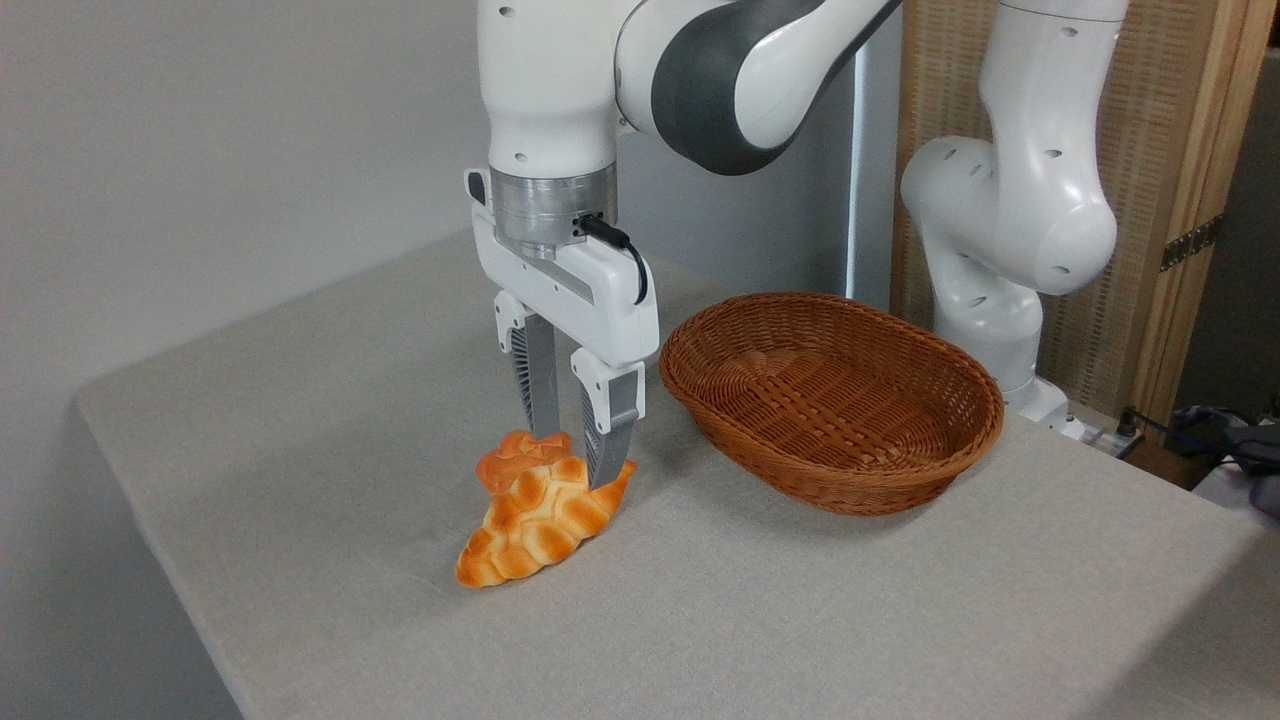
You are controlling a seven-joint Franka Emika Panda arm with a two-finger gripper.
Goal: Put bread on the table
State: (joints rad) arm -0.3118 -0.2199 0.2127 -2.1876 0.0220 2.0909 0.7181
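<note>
- Bread [535,525]: long braided loaf, leaf-shaped, pointed at both ends. Surface bumpy, in rows of rounded knobs. Colour golden-orange on the crowns and at the tips, pale yellow in the creases.
- The bread lies on the worktop [300,420], left of the basket [830,400] and apart from it. The end nearer the camera rests on the cloth; the far end points toward the basket and looks slightly raised.
- Gripper [572,455]: pointing straight down, left of the basket, directly over the far part of the loaf. Jaws wide open, with a large gap between them. The right fingertip touches the top of the loaf; whether the left one presses on it cannot be told.
- Small round orange bun [520,455]: just behind the loaf, on the side away from the basket's near rim, partly hidden by the left finger.
- Basket: brown woven wicker, oval, nothing visible inside.
- Worktop: light grey-beige fabric cover, rounded corner at left.
</note>
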